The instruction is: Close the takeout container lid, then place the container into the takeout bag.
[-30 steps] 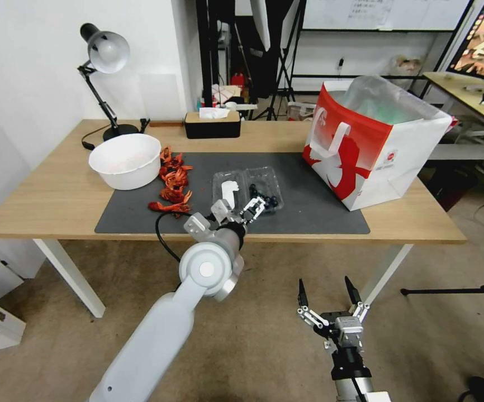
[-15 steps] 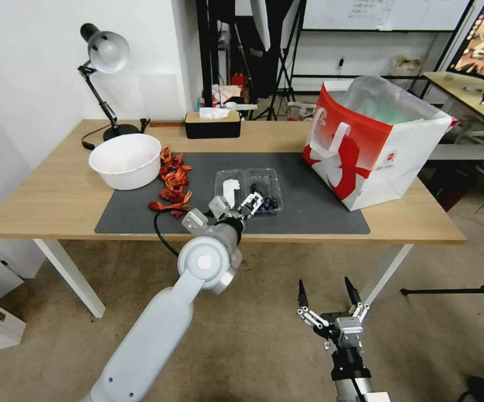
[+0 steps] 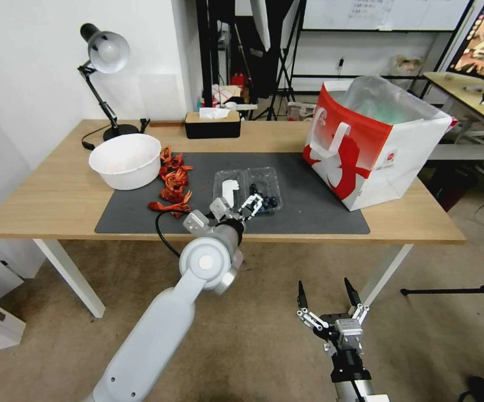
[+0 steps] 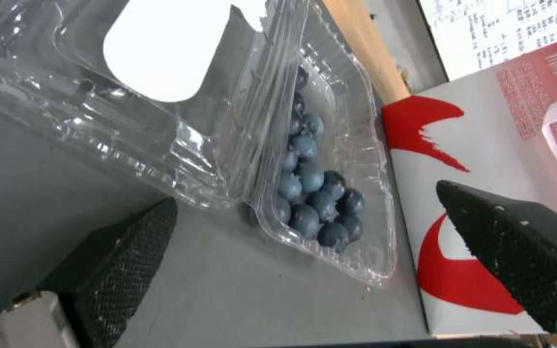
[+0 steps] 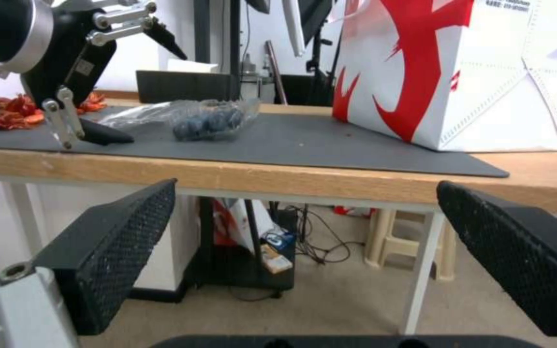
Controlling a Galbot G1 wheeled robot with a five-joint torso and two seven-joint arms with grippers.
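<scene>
nothing done yet: takeout container (image 3: 246,188) lying flat open on the worktop (image 3: 57,195) mat, lid (image 3: 229,188) unfolded beside the berries, left claw (image 3: 235,207) spread wide at its near edge, right claw (image 3: 330,295) parked low and agape, takeout bag (image 3: 373,145) waiting nearby.

Head camera: high, looking down across the table (image 3: 57,190). Left wrist camera: close above the container (image 4: 317,193). Right wrist camera: below table edge, facing forward. All share the bag (image 5: 485,72).
</scene>
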